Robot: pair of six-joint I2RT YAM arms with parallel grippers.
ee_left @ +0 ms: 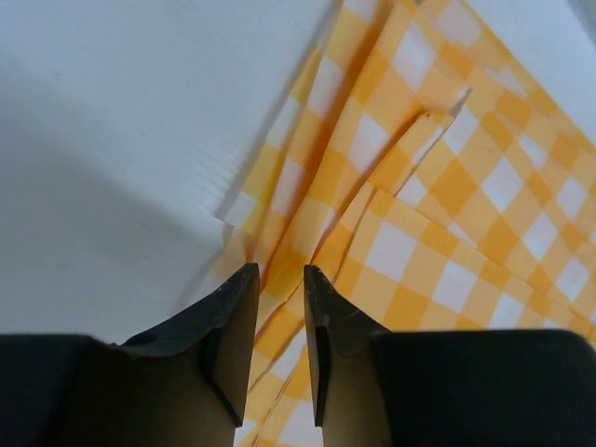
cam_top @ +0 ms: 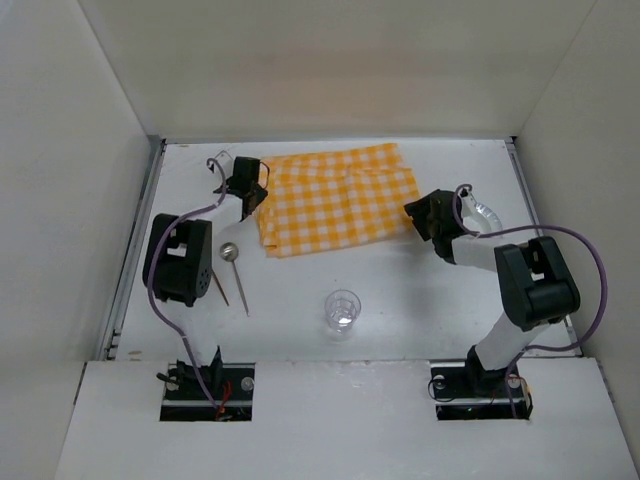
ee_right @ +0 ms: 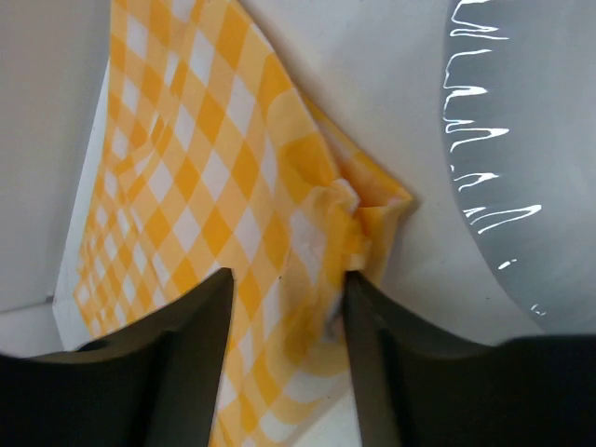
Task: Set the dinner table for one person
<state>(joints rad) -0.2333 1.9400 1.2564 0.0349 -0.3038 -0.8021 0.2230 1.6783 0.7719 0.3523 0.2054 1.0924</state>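
Left gripper (ee_left: 279, 272) has its jaws drawn to a narrow slit on the left edge of the yellow-and-white checked cloth (cam_top: 335, 200), whose folded layers converge between the tips, but it is not pinching the fabric. Right gripper (ee_right: 287, 279) stands with jaws well apart over the cloth's right corner, which is crumpled against one finger; nothing is clamped there. Both cloth and arms are on the dinner table (cam_top: 400, 290), the cloth lying toward its far side. A plate (cam_top: 487, 215) beside the right gripper is mostly hidden under that arm, showing only a glossy rim. Nearer the bases stand a glass (cam_top: 342, 310) and a spoon (cam_top: 238, 280); a thin dark utensil (cam_top: 218, 287) beside the spoon is partly covered by the left arm and too small to identify.
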